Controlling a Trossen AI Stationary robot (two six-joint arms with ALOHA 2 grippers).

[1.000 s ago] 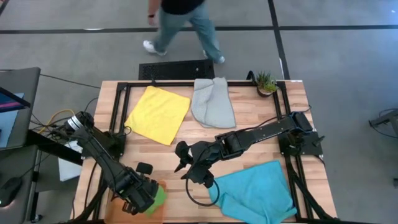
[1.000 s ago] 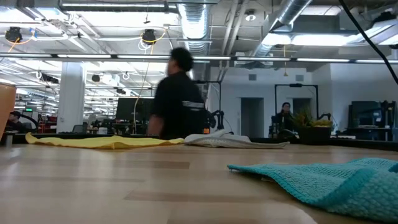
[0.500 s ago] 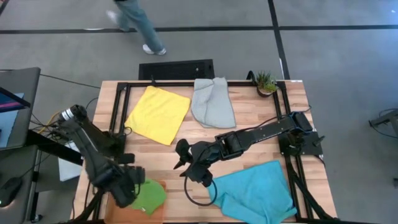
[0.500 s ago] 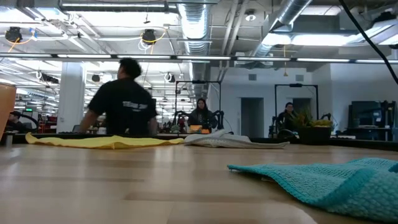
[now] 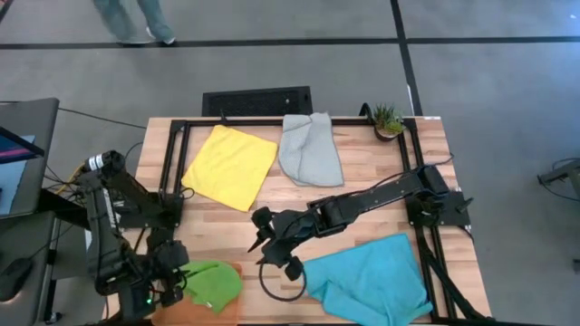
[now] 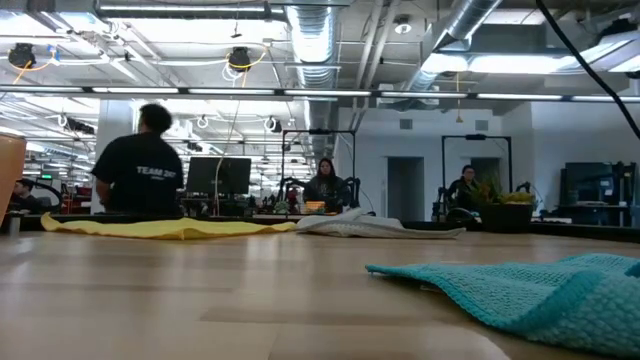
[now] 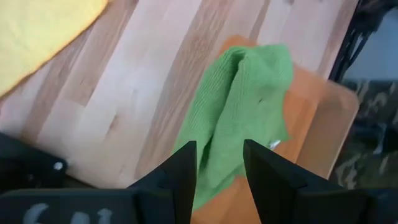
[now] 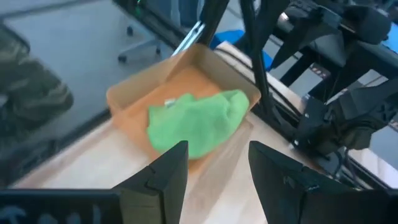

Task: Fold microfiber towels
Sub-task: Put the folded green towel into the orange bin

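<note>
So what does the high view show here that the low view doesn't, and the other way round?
Only the high view shows the green towel on the orange tray, both arms, the left gripper and the right gripper, each with open fingers. Only the low view shows the room behind, with seated people and ceiling ducts. Both show the yellow towel, grey towel, turquoise towel, potted plant and a person walking past.

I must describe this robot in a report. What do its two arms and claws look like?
Both arms are dark, nearly black, built of jointed segments. The left arm has a light metal cap at its upper joint. A thin black cable loops below the right claw. Each claw has two flat, dark fingers. White markings are visible on the bases of the claws.
</note>
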